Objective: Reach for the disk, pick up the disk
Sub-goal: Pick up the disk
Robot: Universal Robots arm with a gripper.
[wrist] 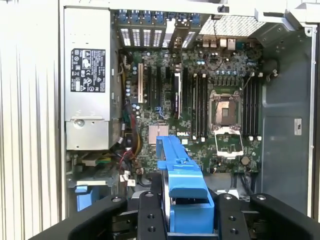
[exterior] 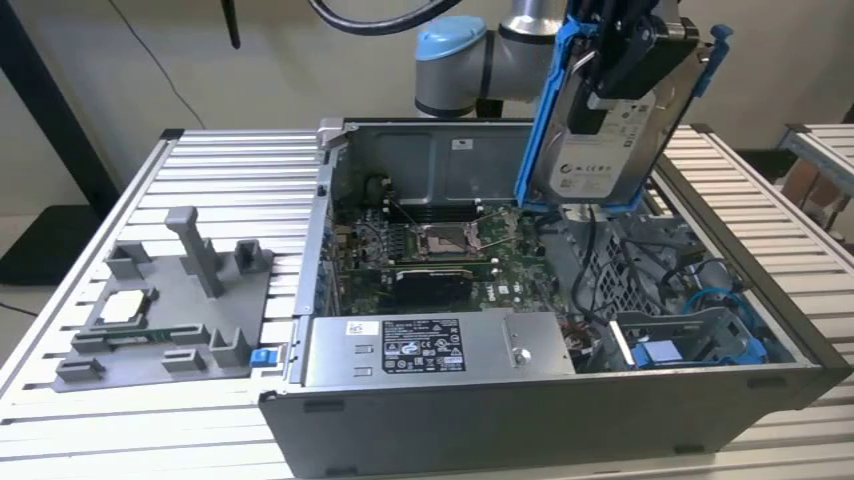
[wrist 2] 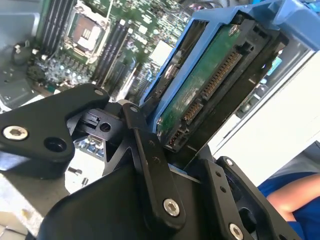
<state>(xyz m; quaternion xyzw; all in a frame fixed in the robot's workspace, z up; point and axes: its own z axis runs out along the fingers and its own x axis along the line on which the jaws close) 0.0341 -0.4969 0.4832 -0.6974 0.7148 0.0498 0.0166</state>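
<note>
The black claw [exterior: 627,55] is clamped on the silver metal disk with its white label and blue plastic bracket [exterior: 617,120] — held upright, lifted clear above the open grey computer case [exterior: 561,400]. In the second wrist view the disk's green underside [wrist 2: 210,85] shows between the black fingers [wrist 2: 150,160].

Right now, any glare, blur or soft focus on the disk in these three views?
Exterior view: the silver metal disk in its blue plastic bracket is evenly lit, with no glare on the white label. Second wrist view: its green circuit board and connector look fairly sharp, while the black gripper links in front look soft. First wrist view: the blue bracket is soft, the motherboard sharper.
</note>
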